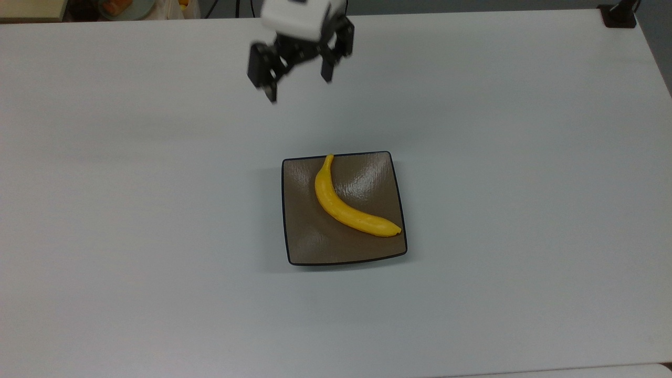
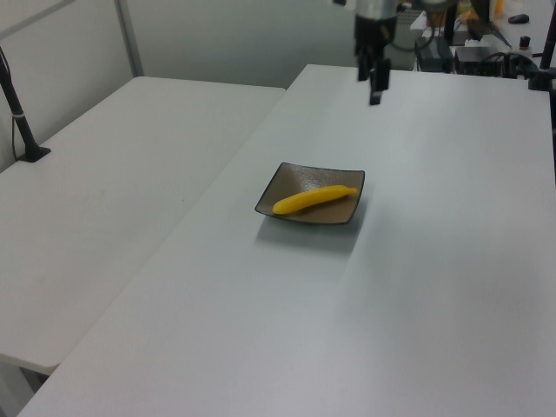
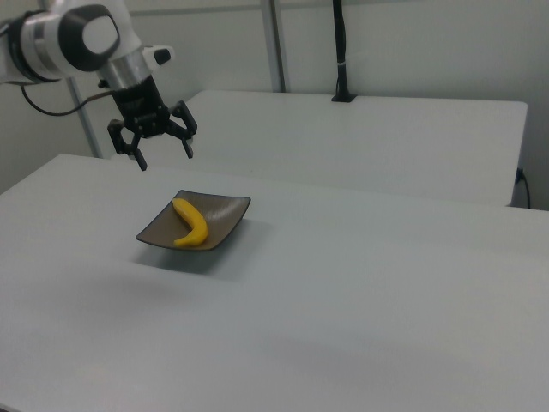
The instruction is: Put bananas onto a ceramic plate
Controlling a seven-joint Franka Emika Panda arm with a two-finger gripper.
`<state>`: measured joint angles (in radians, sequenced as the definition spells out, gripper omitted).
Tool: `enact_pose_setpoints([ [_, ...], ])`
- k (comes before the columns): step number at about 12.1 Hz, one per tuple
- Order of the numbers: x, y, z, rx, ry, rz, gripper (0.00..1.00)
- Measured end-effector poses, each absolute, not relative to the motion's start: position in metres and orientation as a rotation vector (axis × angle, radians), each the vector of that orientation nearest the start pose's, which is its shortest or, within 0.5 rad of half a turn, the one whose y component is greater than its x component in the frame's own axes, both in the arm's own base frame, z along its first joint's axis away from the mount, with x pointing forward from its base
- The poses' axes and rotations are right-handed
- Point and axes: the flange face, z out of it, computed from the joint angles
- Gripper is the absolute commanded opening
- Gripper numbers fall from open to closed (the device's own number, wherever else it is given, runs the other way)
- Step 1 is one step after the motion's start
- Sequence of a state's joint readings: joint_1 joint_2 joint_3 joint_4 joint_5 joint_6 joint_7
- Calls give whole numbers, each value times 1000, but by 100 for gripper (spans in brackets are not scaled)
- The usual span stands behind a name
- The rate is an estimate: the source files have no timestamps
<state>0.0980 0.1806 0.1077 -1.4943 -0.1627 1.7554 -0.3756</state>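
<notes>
The yellow banana (image 1: 349, 202) lies flat across the square brown ceramic plate (image 1: 310, 239), stem toward the far rim and dark tip near the top view's right rim. The same banana (image 2: 313, 198) on the plate (image 2: 295, 178) appears in the left view, and again as banana (image 3: 192, 223) on plate (image 3: 227, 215) in the right view. My gripper (image 1: 299, 86) hangs open and empty well above the table, behind the plate. It also shows as gripper (image 2: 373, 87) in the left view and gripper (image 3: 163, 153) in the right view.
The plate sits mid-table on a wide white table (image 1: 525, 210). A second white table (image 2: 113, 200) adjoins at the left view's left. A black post base (image 1: 619, 16) stands at the top view's far right corner. Clutter (image 1: 126, 6) lies beyond the far edge.
</notes>
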Motion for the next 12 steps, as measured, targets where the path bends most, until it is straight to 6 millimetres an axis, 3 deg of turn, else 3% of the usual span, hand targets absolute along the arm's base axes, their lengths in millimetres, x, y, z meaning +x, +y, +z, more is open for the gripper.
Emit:
enact_pose_setpoints([
  [1,601,97,587,-3161,-903,-89,100],
  [3,564,56,623,-3145,-616,-46,100],
  [5,548,19,642,-3131,-374,-78,100],
  [7,549,14,635,-3131,-274,-79,100],
  [12,571,28,610,-3137,-203,-143,100],
])
